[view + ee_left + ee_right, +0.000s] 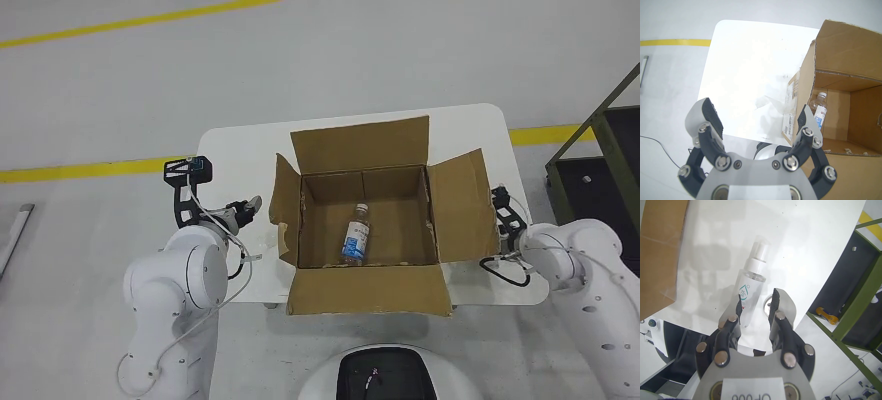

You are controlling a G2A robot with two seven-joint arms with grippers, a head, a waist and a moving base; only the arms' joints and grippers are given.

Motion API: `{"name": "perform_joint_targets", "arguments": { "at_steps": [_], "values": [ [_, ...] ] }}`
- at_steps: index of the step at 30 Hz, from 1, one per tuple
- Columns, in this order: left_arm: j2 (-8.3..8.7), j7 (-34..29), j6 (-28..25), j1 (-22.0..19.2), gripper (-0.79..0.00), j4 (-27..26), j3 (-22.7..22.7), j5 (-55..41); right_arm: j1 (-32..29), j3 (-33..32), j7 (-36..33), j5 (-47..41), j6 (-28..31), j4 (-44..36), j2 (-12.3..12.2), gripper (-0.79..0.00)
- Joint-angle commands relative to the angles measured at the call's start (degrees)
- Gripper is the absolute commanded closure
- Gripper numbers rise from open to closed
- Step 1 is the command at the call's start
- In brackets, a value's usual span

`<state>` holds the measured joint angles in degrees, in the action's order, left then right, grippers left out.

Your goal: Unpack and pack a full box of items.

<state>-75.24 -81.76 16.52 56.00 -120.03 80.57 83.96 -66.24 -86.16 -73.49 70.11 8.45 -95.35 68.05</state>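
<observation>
the cardboard box (365, 290) is sitting open on the white table (240, 150). a water bottle (356, 232) is lying on its floor, long axis running front to back, cap pointing at the far wall. the left gripper (755, 106) is hanging wide open just beside the box's left wall. the right gripper (757, 298) is straddling the base of a clear spray bottle (751, 283) beside the right flap, fingers narrowly apart with a gap on one side, and the bottle's pump head is pointing away from the wrist.
</observation>
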Motion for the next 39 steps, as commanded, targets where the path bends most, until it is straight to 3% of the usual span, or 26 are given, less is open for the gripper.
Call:
{"name": "perform_joint_targets", "arguments": {
  "at_steps": [1,11,13,15,39],
  "values": [
    [0.00,0.00,0.00,0.00,-0.785,0.00,0.00,0.00,0.14,0.33,0.17,-0.03,-0.18,0.50,-0.02,-0.366],
    [0.00,0.00,0.00,0.00,-0.785,0.00,0.00,0.00,0.65,1.47,0.88,-1.45,-0.84,2.00,-0.14,-0.391],
    [0.00,0.00,0.00,0.00,-0.785,0.00,0.00,0.00,0.68,1.71,0.94,-1.74,-0.98,2.31,-0.16,-0.428],
    [0.00,0.00,0.00,0.00,-0.785,0.00,0.00,0.00,0.82,1.84,1.07,-2.14,-0.98,2.61,-0.19,-0.391],
    [0.00,0.00,0.00,0.00,-0.785,0.00,0.00,0.00,2.17,3.67,2.25,-5.28,-1.63,5.79,-0.62,-0.406]
  ]
}}
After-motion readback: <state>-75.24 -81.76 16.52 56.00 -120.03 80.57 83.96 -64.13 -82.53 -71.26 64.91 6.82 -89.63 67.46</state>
